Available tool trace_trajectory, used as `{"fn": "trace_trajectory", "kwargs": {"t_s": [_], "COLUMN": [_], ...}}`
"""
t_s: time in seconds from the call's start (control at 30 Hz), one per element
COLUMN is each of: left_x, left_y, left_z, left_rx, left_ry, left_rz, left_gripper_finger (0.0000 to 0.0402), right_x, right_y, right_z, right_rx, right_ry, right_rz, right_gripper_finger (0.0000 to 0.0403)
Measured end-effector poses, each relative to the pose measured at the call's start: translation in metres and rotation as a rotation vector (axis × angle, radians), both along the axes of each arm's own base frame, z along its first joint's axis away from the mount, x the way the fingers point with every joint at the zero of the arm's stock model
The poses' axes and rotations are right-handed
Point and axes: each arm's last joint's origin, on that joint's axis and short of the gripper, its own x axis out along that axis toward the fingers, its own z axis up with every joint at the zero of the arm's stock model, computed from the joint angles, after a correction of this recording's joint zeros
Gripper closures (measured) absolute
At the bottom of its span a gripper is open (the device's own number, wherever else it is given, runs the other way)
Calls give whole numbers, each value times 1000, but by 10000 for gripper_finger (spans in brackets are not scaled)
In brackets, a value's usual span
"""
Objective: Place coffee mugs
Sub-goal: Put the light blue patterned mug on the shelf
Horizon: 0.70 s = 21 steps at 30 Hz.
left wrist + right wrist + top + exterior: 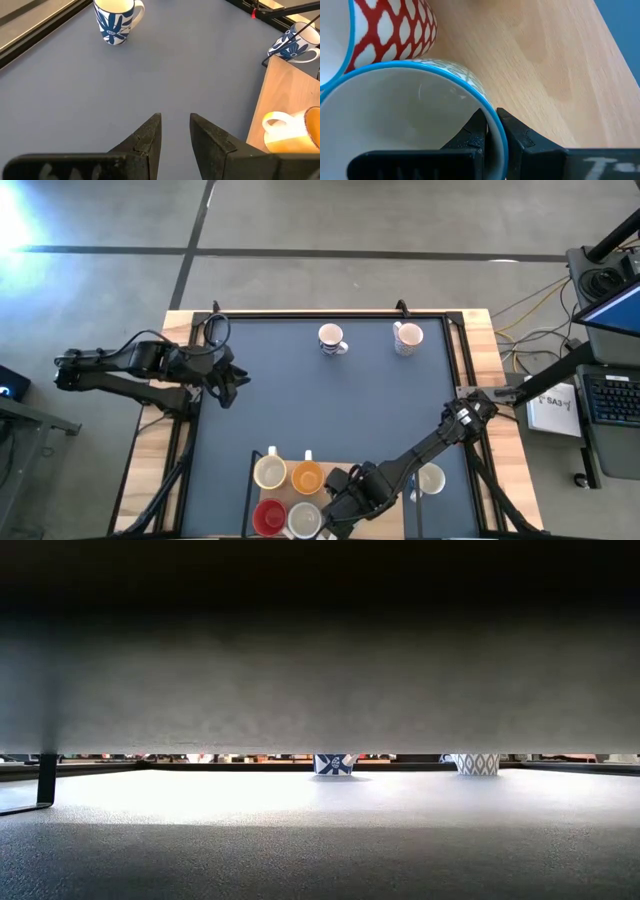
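Note:
My right gripper (326, 506) is over the wooden board (335, 470) at the table's near edge. It is shut on a white mug with a blue rim and pale pattern (303, 521). That mug stands in a cluster with a red-patterned mug (268, 517), a cream mug (270, 472) and an orange mug (307, 476). Two blue-patterned mugs (331, 338) (407, 337) stand near the far edge, and another pale mug (431, 479) stands near the right. My left gripper (228, 387) is open and empty over the table's left side. My right gripper (490, 117) pinches the white mug's blue rim (479, 92) on the side away from the red mug, with one finger (472, 131) inside the cup and one (516, 131) outside. The fingers come from above. The mug is upright, mouth up, beside the red mug (395, 30); its base is hidden.
The board (545, 60) has bare wood to the right of the mug cluster. The middle of the dark mat (320, 400) is open room. A black frame rail (330, 313) runs around the table. In the low view a grey slab (320, 680) blocks most of the picture.

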Motion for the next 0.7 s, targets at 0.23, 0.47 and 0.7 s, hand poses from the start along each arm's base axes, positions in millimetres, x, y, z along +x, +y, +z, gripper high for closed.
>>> {"fn": "trace_trajectory", "kwargs": {"t_s": [0.23, 0.47, 0.7], "left_x": [0, 0, 0], "left_y": [0, 0, 0], "left_z": [0, 0, 0], "left_rx": [5, 6, 6], "left_ry": [1, 2, 1], "left_rz": [-4, -6, -6], "left_gripper_finger": [318, 318, 318], "right_x": [0, -2, -4], "right_y": [0, -1, 1], "right_z": [-1, -1, -2], "right_rx": [-3, -7, -3], "right_ry": [2, 18, 35], "right_rz": [14, 30, 51], "right_gripper_finger": [381, 381, 381]}}
